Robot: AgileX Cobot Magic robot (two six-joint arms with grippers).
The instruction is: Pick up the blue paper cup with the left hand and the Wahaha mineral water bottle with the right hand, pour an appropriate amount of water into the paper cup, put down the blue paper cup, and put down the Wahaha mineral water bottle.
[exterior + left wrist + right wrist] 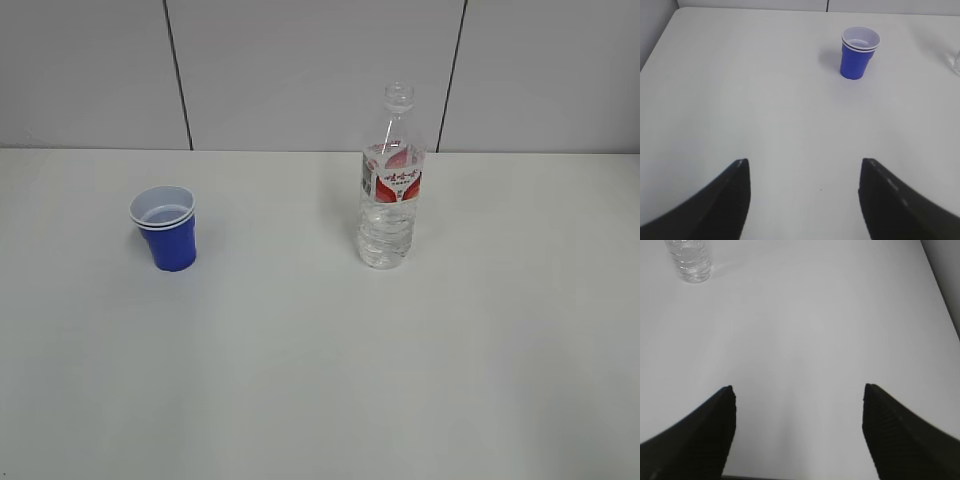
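White tabletop (320,380); Wahaha mineral water bottle (391,180) upright right of centre, blue paper cup (168,227) well apart to its left. Left hand (802,172) and right hand (797,400): jaws spread, empty. Nothing lifted; every step remains.

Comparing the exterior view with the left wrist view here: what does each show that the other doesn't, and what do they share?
Only the exterior view shows the whole Wahaha mineral water bottle, upright, capless, with its red-and-white label, plus the panelled wall behind the table. No arm appears in it.

Only the left wrist view shows the left gripper, its two black fingers spread wide and holding nothing; the bottle is just a sliver at the right edge.

Both show the blue paper cup standing upright on the white table, untouched, looking like two nested cups.
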